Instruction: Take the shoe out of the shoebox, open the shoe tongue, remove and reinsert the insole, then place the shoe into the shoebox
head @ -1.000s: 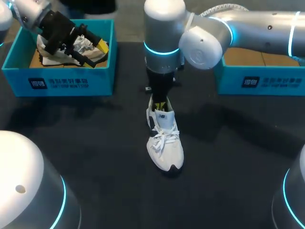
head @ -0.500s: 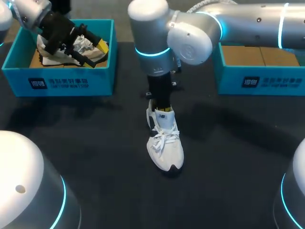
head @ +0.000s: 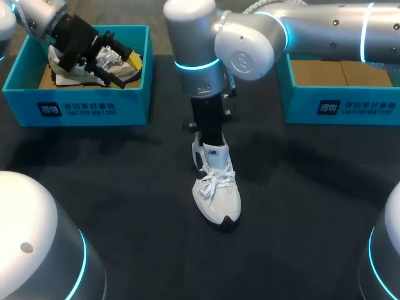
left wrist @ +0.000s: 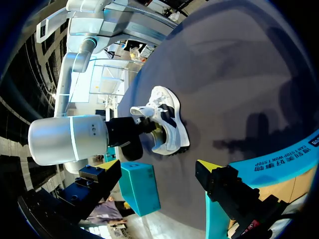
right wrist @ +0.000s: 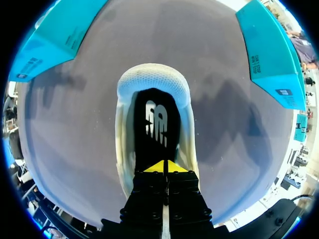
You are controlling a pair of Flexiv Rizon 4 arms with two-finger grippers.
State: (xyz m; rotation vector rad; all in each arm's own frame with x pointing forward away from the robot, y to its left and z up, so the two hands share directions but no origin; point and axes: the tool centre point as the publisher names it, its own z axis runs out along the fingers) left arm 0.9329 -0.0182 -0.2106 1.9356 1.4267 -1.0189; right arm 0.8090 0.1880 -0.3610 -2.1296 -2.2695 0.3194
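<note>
A white sneaker [head: 217,187] with white laces stands on the dark table in the middle, toe toward the front edge. My right arm comes in from the right, and its gripper [head: 209,139] reaches straight down into the shoe's heel opening. In the right wrist view that gripper [right wrist: 164,167] is shut, its yellow tips together down inside the shoe against the dark insole [right wrist: 155,124]; I cannot see anything pinched between them. My left gripper [head: 122,67] hangs open over the left teal shoebox [head: 81,106], which holds a second white shoe [head: 87,70]. The left wrist view shows the sneaker [left wrist: 167,122] far ahead.
A second teal shoebox [head: 340,103] with a cardboard floor stands at the back right, under my right arm. The rounded arm bases fill the front corners. Bare dark tabletop surrounds the sneaker in front and on both sides.
My right arm's wrist and elbow swung to the left, and its yellow fingertips sank out of sight into the shoe. The shoe stayed put. The left arm has not moved.
</note>
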